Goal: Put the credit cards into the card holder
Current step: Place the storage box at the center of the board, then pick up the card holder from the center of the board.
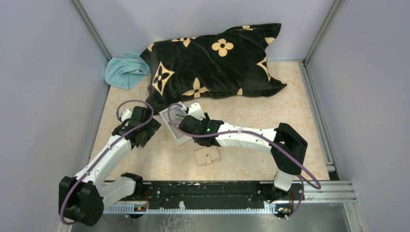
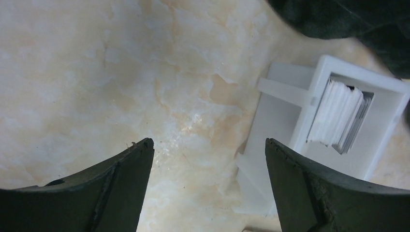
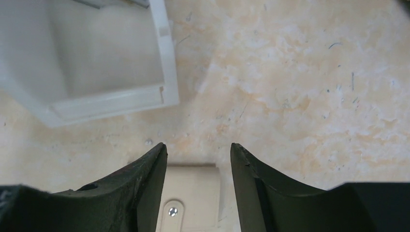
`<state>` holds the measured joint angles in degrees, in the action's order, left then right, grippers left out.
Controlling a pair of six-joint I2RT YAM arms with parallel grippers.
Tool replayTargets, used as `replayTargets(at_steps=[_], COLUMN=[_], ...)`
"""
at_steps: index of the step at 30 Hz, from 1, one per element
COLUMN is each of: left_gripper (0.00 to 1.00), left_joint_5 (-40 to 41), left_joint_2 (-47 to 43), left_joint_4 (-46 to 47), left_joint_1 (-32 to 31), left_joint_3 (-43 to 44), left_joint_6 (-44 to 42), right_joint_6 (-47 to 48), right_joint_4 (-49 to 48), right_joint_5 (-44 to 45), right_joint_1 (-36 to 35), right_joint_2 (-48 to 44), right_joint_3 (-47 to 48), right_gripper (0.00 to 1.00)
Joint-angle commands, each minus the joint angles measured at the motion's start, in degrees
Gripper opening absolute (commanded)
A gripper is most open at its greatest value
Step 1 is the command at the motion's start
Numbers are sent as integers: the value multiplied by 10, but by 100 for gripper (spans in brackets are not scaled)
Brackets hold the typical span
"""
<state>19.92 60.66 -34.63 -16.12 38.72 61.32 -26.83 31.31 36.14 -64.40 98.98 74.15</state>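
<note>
Card holder [image 1: 207, 156] near white tray [image 1: 180, 137]

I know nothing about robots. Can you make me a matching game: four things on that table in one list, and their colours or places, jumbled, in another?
Things:
A pillow
B cloth
C card holder
D credit cards

Descriptions:
1 stacked in the white tray
2 tan, with a snap tab
3 black with tan flowers
4 light blue, far left corner

Pairs: A-3, B-4, C-2, D-1
</note>
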Motion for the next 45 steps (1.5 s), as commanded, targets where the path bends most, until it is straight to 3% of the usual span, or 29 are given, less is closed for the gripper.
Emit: replayTargets(at_steps=[1,17,39,43,45], left_gripper=[91,90,91,91,91], left_joint_5=[12,22,28,27,28], left_joint_2=[-28,-57,-61,-61,-61], left_joint_4=[-25,-60,-63,-61,-60], left_joint_1=[-26,-90,-102,-103,-104], left_joint_3=[11,18,8,2,0], left_joint_6=[24,55,63,66,68], right_joint_6=[-61,-144,-163,-163,-162], right_joint_4=[55,91,92,90,87], right_joint_5=[-8,-73,-111,-114,-117], right_joint_1=[-38,-66,-78,-77,-75], right_joint_2=[-25,-34,12,17,18], right_joint_3=[-25,-74,-78,-81,-84], right_gripper=[52,51,50,48,43])
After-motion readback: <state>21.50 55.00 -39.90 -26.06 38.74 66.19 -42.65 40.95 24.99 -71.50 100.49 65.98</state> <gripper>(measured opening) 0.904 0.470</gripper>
